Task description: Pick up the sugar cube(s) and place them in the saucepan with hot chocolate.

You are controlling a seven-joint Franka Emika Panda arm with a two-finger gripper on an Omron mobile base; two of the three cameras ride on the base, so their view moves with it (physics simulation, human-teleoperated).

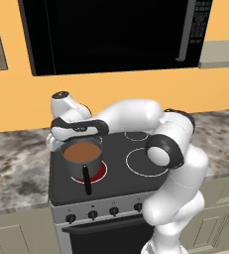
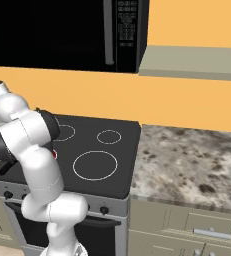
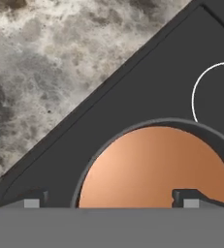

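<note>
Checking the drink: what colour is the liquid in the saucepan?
Brown, clearest in the hand view: liquid.

Grey saucepan (image 1: 81,166), brown liquid (image 3: 154,167), black handle (image 1: 87,180). Black stovetop (image 2: 97,150), white rings. Mottled grey-brown counter (image 2: 187,167). Orange wall (image 1: 136,89).

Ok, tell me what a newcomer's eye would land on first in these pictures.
First the bulky white robot arm bent over the black stove, its open gripper hanging right above the pot. Next the small grey saucepan of brown hot chocolate on the front left burner, which glows red beneath it, black handle pointing to the front. Then the big black microwave on the orange wall above.
</note>
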